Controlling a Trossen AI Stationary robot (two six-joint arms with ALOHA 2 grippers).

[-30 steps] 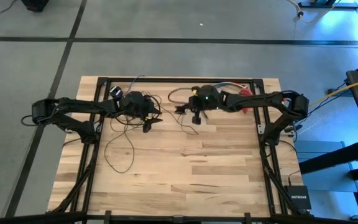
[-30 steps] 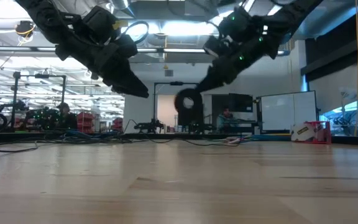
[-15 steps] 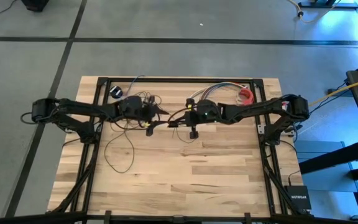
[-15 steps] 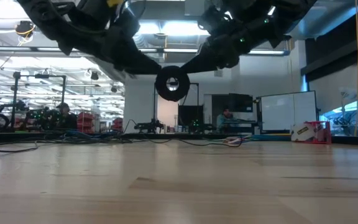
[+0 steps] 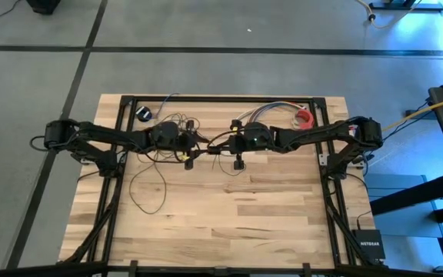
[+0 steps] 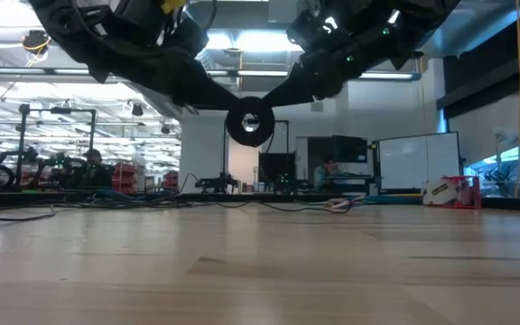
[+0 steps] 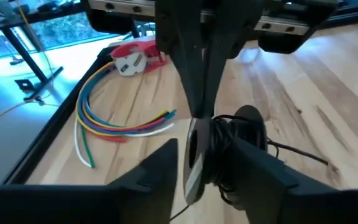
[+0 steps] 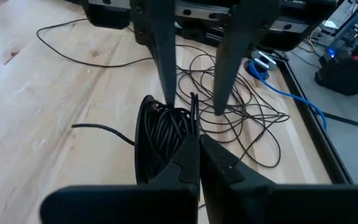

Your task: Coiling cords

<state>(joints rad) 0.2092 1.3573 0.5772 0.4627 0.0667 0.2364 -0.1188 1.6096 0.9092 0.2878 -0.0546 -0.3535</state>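
— Dark brown-black thin cords, where are they found?
— A wound coil is clamped above the wooden tabletop by the shut right gripper; the left gripper is parted around it. Loose loops are left behind.

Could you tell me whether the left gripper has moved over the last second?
Yes. The left gripper has shifted toward the table's middle, meeting the right gripper.
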